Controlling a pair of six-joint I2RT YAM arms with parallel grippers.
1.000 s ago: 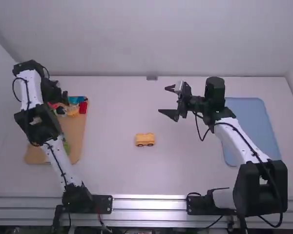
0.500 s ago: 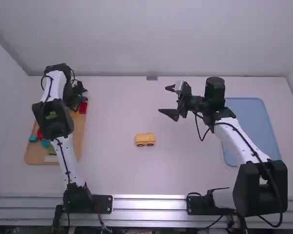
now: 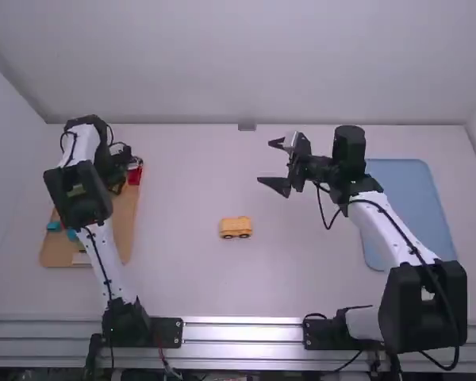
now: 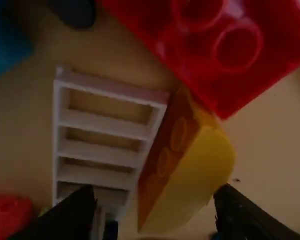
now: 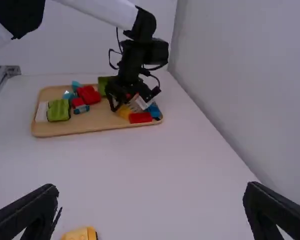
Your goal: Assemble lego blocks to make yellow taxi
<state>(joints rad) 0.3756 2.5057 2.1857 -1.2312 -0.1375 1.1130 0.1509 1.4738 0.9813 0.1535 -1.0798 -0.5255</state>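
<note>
Down at the far end of the wooden tray (image 3: 125, 232) is my left gripper (image 3: 120, 186). In the left wrist view my left gripper (image 4: 155, 212) is open, with a yellow block (image 4: 187, 177) between and beyond its fingertips; a white ladder-like piece (image 4: 102, 131) lies beside that block and a red block (image 4: 215, 45) touches its other end. My right gripper (image 3: 276, 165) is held over the table, open, with nothing between its fingers; in the right wrist view the right gripper (image 5: 150, 205) is spread wide. A yellow wheeled car piece (image 3: 236, 228) stands mid-table.
Green blocks (image 5: 58, 110), red, blue and white pieces share the wooden tray, seen in the right wrist view. A blue tray (image 3: 412, 208) lies at the right, partly behind the right arm. The back wall (image 3: 246, 63) rises beyond the table.
The left gripper has moved right over the tray's far end, then slightly nearer the camera and lower. The right arm and the yellow car piece have stayed put.
</note>
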